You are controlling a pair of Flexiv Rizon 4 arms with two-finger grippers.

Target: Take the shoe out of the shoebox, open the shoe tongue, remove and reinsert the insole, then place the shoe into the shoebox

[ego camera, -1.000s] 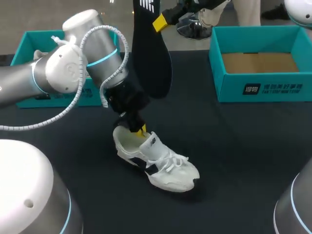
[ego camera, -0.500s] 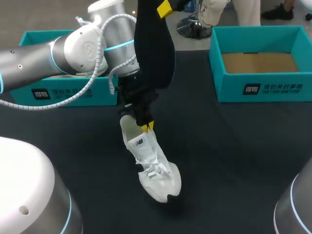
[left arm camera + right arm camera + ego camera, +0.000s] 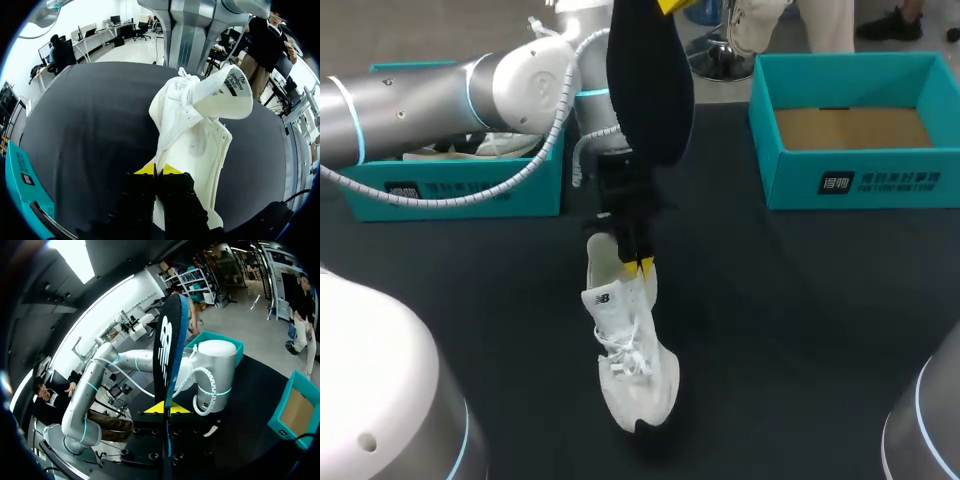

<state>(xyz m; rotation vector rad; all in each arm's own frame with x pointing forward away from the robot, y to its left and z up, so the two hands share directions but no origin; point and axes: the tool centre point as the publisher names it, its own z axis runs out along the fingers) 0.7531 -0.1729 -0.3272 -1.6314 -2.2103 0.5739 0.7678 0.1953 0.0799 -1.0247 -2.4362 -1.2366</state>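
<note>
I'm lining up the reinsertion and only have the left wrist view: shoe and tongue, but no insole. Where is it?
Observer: The right gripper is shut on the black insole, holding it upright above the table.
Operator: Over the shoe?
Observer: In the head view its lower end shows just past the heel of the white shoe, beside the left gripper; the gap in height I cannot judge.
Operator: Which box is free?
Observer: The right shoebox shows only bare cardboard floor.
</note>
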